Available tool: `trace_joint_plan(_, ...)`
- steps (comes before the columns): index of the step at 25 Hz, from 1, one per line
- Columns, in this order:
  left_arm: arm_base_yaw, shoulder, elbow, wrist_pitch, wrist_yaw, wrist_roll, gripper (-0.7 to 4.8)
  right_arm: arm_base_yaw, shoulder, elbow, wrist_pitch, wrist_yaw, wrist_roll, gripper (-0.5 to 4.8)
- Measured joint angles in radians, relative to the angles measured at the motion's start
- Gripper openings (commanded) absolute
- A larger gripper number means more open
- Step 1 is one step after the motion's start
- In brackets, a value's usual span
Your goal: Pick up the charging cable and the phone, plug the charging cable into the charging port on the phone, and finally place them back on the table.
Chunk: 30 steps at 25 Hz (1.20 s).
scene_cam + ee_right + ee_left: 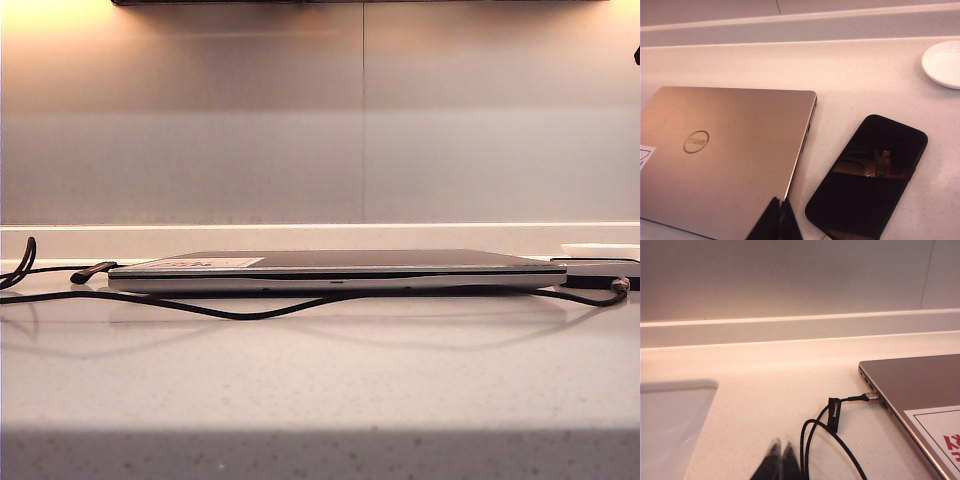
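Currently: both grippers closed, empty.
Your left gripper (pixel 781 452) sits beside the charging cable (pixel 832 440); right gripper (pixel 780 210) beside the phone (pixel 867 175), already plugged in.

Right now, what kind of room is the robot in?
Probably a kitchen or a desk nook at home. A speckled white counter with a low backsplash holds a closed laptop, a phone, a charging cable and a small white dish.

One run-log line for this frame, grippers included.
stage: done | left gripper: shut, above charging cable | right gripper: shut, between laptop and phone | all on table
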<state>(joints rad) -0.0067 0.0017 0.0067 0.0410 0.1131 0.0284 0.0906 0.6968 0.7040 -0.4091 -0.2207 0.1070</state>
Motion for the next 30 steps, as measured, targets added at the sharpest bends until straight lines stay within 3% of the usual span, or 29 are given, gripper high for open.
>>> trace_joint_plan(17,0.000,0.000,0.000,0.000,0.000,-0.001,-0.06,0.000,-0.001,0.000,0.000,0.000,0.000,-0.06)
trace_joint_plan(20,0.000,0.000,0.000,0.000,0.000,-0.001,-0.06,0.000,-0.036,-0.001,-0.001,0.054,-0.004,-0.06)
trace_joint_plan(23,0.000,0.000,0.000,0.000,0.000,-0.001,-0.06,-0.001,-0.120,-0.075,0.107,0.209,-0.056,-0.06)
trace_joint_plan(30,0.000,0.000,0.000,0.000,0.000,-0.001,-0.06,0.000,-0.294,-0.342,0.409,0.220,-0.105,-0.06)
